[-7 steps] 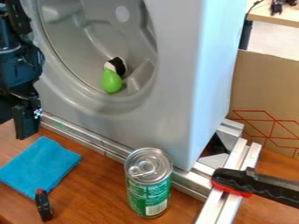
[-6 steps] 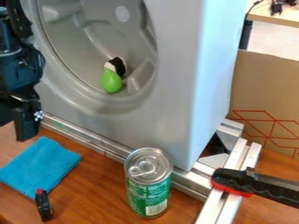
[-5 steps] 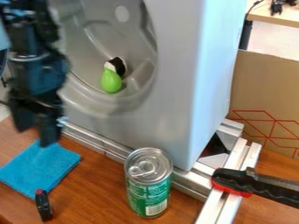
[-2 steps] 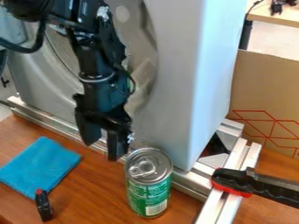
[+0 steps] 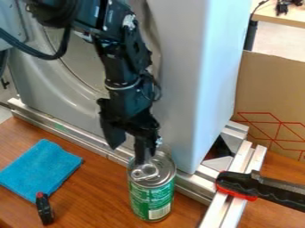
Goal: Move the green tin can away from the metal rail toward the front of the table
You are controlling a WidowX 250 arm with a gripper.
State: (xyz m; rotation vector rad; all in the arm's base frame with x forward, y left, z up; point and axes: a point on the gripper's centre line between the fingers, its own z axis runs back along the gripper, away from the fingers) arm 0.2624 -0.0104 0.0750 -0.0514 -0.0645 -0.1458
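The black gripper (image 5: 129, 153) hangs open over the counter in front of the grey machine, its two fingers apart with nothing between them. Its right finger is over the back left part of the lid of a green can (image 5: 151, 198), overlapping it in the view; whether they touch, I cannot tell. The can stands upright. Left of the gripper, a blue cloth (image 5: 40, 170) lies flat on the wooden counter. By the cloth's lower corner is a small black object with a red tip (image 5: 44, 209).
The grey machine housing (image 5: 184, 89) with a round opening rises behind the can. Metal rails (image 5: 71, 133) run along its base. A black and red clamp handle (image 5: 253, 187) lies over the rails at the right, with a cardboard panel (image 5: 271, 98) behind.
From the left edge, the arm has swung right across the machine's front, and its gripper has come to the can's lid. The arm now covers the green item inside the opening.
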